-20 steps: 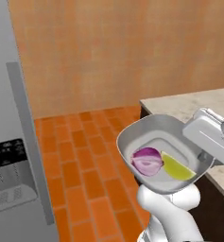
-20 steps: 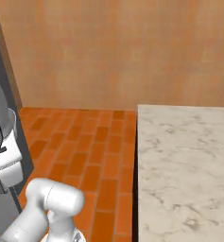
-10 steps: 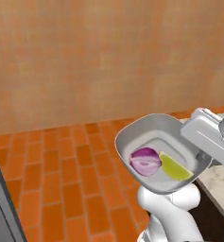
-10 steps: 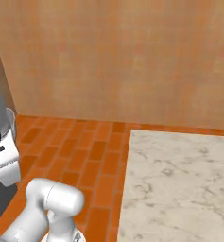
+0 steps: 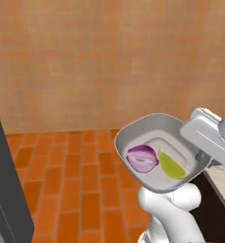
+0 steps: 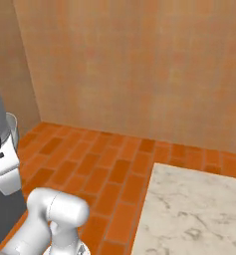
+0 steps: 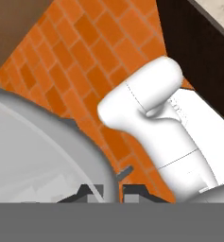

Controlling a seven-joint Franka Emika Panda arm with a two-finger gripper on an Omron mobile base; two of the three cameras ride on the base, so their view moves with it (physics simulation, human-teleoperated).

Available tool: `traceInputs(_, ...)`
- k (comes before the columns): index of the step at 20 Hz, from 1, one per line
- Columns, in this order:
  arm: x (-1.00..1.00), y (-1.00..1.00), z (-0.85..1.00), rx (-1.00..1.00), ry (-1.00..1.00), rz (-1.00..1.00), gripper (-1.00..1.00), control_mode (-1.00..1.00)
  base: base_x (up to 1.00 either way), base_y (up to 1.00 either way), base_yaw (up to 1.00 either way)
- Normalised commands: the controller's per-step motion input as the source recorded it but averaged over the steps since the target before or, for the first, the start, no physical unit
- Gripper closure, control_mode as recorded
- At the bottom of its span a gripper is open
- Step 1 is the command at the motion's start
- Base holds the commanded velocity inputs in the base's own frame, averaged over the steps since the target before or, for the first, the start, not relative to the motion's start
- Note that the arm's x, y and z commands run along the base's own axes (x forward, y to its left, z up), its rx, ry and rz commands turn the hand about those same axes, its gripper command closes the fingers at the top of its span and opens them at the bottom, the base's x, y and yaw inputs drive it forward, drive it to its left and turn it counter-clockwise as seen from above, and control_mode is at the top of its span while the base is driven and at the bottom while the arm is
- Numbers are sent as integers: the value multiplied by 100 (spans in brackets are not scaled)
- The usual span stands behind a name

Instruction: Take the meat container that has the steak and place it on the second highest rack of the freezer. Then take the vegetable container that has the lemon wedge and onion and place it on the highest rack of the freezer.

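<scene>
The vegetable container [image 5: 147, 130] is a grey rounded tray held up in the air above the brick floor. Inside it lie the purple onion [image 5: 142, 158] and, to its right, the yellow-green lemon wedge [image 5: 172, 165]. My gripper [image 5: 200, 155] is shut on the tray's right rim. In the hand view the tray's rim [image 7: 85, 156] curves across the lower left, with my gripper [image 7: 114, 190] pinching it at the bottom. A dark grey edge of the freezer [image 5: 2, 190] stands at the far left. The meat container, the steak and the racks are out of view.
Orange brick floor [image 5: 76, 171] spreads below, backed by a tan wall [image 5: 109, 61]. A marble counter [image 6: 199, 214] lies at the lower right of the right base view, and its dark cabinet front [image 5: 216, 204] stands right of the arm.
The whole picture has shifted, so the camera moved with the base: the freezer slid off to the left and the counter shifted. The container stays held in the same pose.
</scene>
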Motion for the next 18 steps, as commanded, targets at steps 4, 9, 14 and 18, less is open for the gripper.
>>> traceInputs(4, 0, 0, 0, 0, 0, 0, 100, 100, 100, 0, 35)
traceInputs(9, 0, 0, 0, 0, 0, 0, 100, 100, 100, 0, 38)
traceInputs(14, 0, 0, 0, 0, 0, 0, 100, 100, 54, 12, 65)
traceInputs(18, 0, 0, 0, 0, 0, 0, 100, 100, 42, 9, 79)
